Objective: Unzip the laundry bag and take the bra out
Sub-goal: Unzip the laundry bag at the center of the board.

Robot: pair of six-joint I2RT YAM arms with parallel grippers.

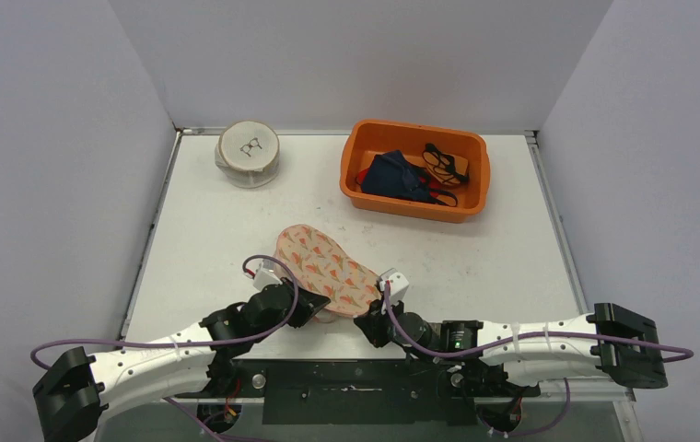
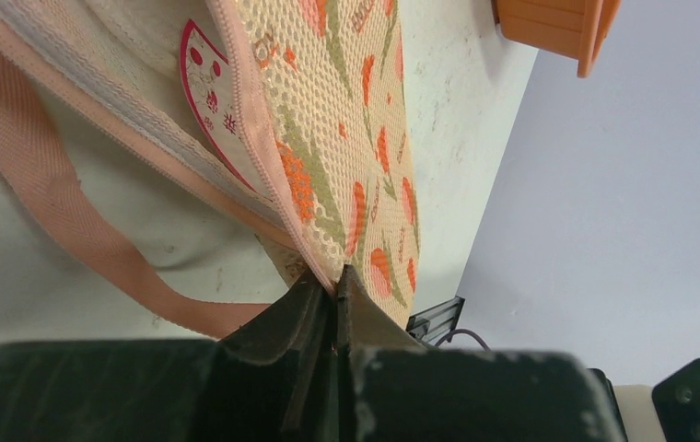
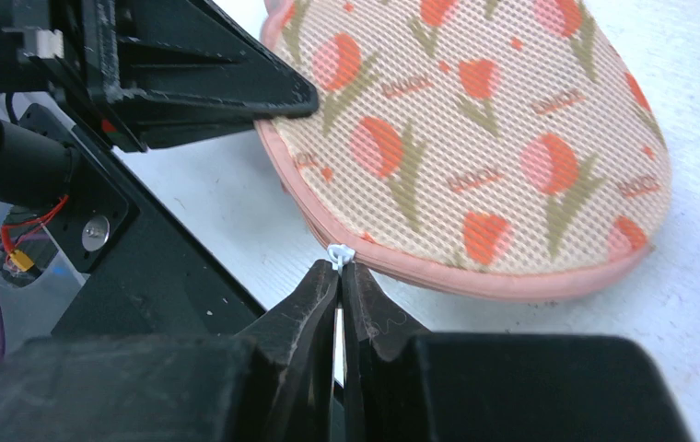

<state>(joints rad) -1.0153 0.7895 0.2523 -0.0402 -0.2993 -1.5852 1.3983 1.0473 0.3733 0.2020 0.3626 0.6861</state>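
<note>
The left pincer (image 2: 335,287) is clenched on the near hem of the bag (image 2: 355,120), its tips meeting on the pink seam. Only its wrist view shows what lies just beyond and left of those tips. There the seam runs up and away, and beside it are a pale lining, a red-printed label (image 2: 208,101) and a broad pink strap (image 2: 61,212) looping over the table (image 1: 512,249). Whether that strap belongs to the bra I cannot tell, and no bra can be made out.

From above, the bag is a floral mesh oval held between the two pincers, reaching away from them. That view alone shows a round pot (image 1: 249,155) well beyond the left pincer. It also shows an orange bin (image 1: 417,126) with dark cloth (image 1: 397,175) well beyond the right one.

The right pincer (image 3: 339,276) is clenched on a small white zip pull (image 3: 340,252) at the bag's pink rim, which is too small to see from above. Its wrist view also catches the left pincer's black fingers biting the rim to its upper left.

Both arms lie low, stretched inward from their outer ends, with wrists converging at the bag's near edge.
</note>
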